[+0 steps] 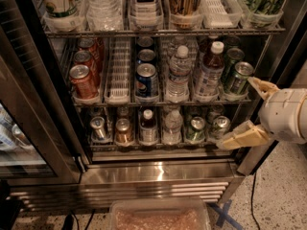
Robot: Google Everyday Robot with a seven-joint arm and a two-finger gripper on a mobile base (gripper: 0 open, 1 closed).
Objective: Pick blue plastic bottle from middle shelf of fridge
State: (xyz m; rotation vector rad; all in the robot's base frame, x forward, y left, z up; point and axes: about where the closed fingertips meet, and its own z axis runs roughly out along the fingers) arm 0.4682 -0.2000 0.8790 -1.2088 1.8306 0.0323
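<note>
Find bottle (209, 73) upright on middle shelf (118, 80), between water bottle (178, 73) and green cans (238, 78). Bring gripper (238, 112), now right of fridge (158, 174), fingers wide apart and empty, leftward and in; straddle bottle's body, stay clear of cans

fridge (158, 174) brushed stainless steel, glossy lower panel, middle shelf (163, 102) metal wire, trays (118, 71) white plastic, bottle (209, 73) clear glossy plastic with white cap, cans (84, 80) shiny metal, gripper (236, 113) at right beside middle shelf, matt tan fingers (242, 137), smooth white casing, floor (283, 190) speckled
</note>
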